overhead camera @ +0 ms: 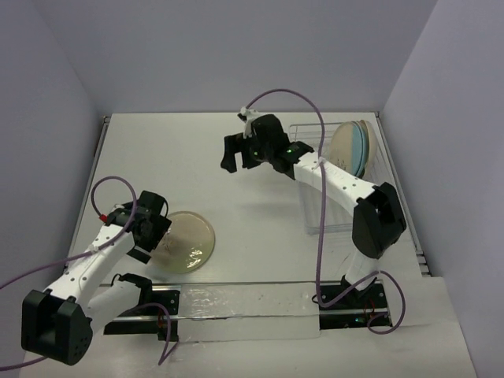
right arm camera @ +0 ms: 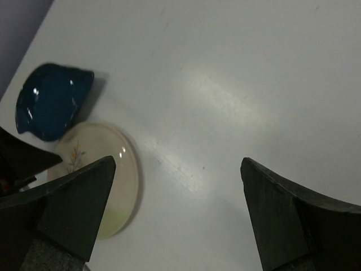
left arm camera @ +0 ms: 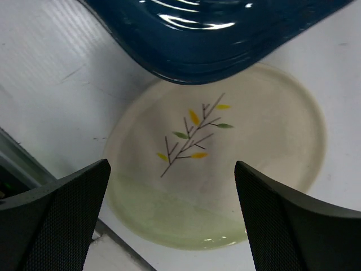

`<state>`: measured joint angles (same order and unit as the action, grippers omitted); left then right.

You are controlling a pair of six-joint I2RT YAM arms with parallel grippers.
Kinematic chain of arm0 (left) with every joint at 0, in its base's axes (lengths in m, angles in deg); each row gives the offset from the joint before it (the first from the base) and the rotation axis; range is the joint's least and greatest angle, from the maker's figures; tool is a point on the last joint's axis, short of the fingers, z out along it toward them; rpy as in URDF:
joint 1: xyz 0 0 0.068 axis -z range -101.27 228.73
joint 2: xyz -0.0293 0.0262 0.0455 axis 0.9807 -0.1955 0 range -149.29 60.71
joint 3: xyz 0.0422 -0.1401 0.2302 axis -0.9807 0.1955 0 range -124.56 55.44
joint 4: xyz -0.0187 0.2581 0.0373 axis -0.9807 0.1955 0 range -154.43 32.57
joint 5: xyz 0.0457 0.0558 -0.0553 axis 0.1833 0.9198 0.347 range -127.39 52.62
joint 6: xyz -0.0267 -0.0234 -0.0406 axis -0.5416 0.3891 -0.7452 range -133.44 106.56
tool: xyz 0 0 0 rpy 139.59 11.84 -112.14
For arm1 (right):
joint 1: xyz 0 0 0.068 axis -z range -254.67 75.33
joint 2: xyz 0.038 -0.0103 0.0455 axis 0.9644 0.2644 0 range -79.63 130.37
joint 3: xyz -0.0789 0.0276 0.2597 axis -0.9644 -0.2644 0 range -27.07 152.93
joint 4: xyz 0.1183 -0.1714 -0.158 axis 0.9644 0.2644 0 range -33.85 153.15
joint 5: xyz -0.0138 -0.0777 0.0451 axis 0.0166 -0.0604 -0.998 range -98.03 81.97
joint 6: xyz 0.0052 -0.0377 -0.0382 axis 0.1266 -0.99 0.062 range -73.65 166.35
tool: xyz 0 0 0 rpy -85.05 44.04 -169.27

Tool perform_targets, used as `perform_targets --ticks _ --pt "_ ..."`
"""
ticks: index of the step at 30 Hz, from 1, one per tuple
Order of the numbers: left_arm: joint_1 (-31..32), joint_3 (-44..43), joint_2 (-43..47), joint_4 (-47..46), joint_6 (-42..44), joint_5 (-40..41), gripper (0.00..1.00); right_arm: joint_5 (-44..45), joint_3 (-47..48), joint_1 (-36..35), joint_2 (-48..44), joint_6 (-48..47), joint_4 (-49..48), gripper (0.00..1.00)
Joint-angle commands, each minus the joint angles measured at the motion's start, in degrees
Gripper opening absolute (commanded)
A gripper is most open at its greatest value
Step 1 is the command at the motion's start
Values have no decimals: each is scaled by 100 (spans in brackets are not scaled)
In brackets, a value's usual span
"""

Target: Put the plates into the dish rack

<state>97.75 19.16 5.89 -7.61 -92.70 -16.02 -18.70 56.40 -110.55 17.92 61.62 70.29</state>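
- Table [overhead camera: 236, 157]: a flat white top. In the left wrist view we see fine parallel ribbing on its surface, and in the right wrist view a soft patch of glare.
- Walls [overhead camera: 236, 47]: plain pale violet panels that close the table in at the back and on both sides.
- Clear strip [overhead camera: 252, 303]: a glossy transparent sheet that we see lying along the table's near edge.
- Metal trim [overhead camera: 102, 150]: a thin grey edging along the table's left side.
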Motion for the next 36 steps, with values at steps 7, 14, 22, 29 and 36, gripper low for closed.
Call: perform_targets --ticks 7,14,22,29,36 --pt "-49 434 -523 -251 -636 -318 99 -975 -266 -444 707 218 -668 100" --pt "-57 692 -692 -433 -752 -340 99 -1261 -240 -674 1129 362 -803 100" --pt "-66 992 -974 -1012 -774 -450 76 -1672 -141 -838 1546 376 -904 98" --pt "-61 971 -932 -963 -681 -318 44 -1665 186 -898 2164 436 -896 98" --pt "-60 939 -1025 -1006 -534 -291 27 -1793 550 -966 2660 540 -818 94"
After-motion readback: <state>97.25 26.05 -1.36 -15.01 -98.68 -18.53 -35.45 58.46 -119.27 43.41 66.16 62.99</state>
